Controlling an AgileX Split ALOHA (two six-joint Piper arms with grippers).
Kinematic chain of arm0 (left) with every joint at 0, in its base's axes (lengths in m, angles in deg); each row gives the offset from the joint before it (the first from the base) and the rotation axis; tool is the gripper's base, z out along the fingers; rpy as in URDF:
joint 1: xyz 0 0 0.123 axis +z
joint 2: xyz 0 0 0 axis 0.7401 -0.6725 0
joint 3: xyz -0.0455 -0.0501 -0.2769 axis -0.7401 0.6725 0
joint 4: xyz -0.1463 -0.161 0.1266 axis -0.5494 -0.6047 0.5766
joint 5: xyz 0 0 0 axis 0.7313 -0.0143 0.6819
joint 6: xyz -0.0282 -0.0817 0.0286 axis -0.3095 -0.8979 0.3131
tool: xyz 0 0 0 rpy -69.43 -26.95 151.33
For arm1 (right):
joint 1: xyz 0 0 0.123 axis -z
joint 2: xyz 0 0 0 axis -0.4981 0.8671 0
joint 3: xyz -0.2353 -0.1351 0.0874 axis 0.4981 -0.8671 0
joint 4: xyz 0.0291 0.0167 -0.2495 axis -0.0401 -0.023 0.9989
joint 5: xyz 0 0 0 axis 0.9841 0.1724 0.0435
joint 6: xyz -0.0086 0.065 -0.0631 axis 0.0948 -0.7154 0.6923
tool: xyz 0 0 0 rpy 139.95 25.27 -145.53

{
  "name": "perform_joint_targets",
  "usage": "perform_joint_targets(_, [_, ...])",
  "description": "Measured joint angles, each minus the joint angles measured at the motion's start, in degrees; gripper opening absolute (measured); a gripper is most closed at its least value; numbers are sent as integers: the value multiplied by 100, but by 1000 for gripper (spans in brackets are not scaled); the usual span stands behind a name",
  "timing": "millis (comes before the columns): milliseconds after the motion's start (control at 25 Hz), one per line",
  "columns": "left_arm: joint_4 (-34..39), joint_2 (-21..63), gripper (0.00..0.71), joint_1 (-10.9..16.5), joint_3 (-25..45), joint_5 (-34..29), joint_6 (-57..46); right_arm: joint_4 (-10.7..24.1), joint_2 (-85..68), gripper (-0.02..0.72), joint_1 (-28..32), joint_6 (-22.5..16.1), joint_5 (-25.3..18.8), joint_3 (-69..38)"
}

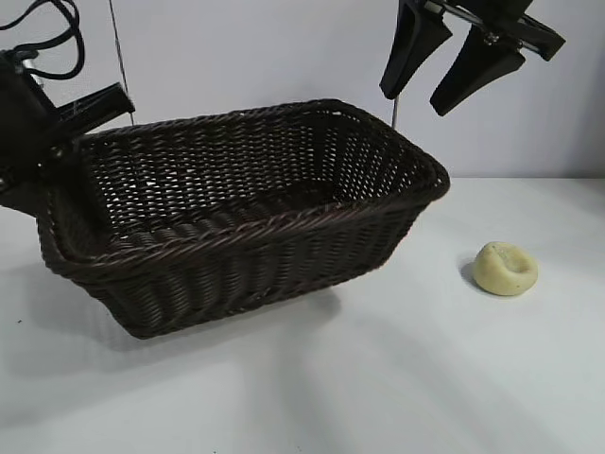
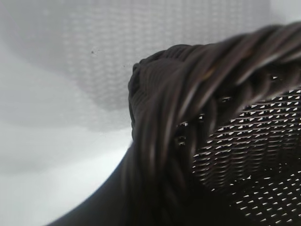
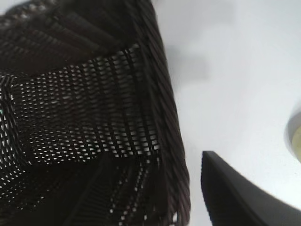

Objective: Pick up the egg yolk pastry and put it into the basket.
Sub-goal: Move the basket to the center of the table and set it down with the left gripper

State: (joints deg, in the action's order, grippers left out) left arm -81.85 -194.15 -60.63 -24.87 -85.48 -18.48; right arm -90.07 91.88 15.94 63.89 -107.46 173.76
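Observation:
The egg yolk pastry (image 1: 505, 269), a small pale yellow dimpled lump, lies on the white table to the right of the basket; a sliver of it shows at the edge of the right wrist view (image 3: 297, 141). The dark brown wicker basket (image 1: 236, 241) sits tilted and is empty. My left gripper (image 1: 59, 151) is at the basket's left rim, shut on the braided rim (image 2: 188, 84). My right gripper (image 1: 416, 101) hangs open and empty above the basket's far right corner (image 3: 160, 94), well above and behind the pastry.
The white table (image 1: 378, 378) runs in front of the basket and around the pastry. A pale wall stands behind. Black cables hang at the upper left (image 1: 47, 43).

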Motion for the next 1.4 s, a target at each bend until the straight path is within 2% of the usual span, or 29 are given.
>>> perform_joint_targets(280, [34, -538, 102, 0, -661, -378, 600, 0, 0, 413, 0, 0, -2, 0])
perform_joint_targets(560, [113, -798, 102, 0, -674, -402, 718, 0, 0, 413, 0, 0, -26, 0])
perform_joint_targets(800, [133, -992, 102, 0, -674, -134, 774, 0, 0, 413, 0, 0, -26, 0])
perform_joint_targets(1400, [143, -1011, 102, 0, -674, 72, 853, 0, 0, 413, 0, 0, -37, 0])
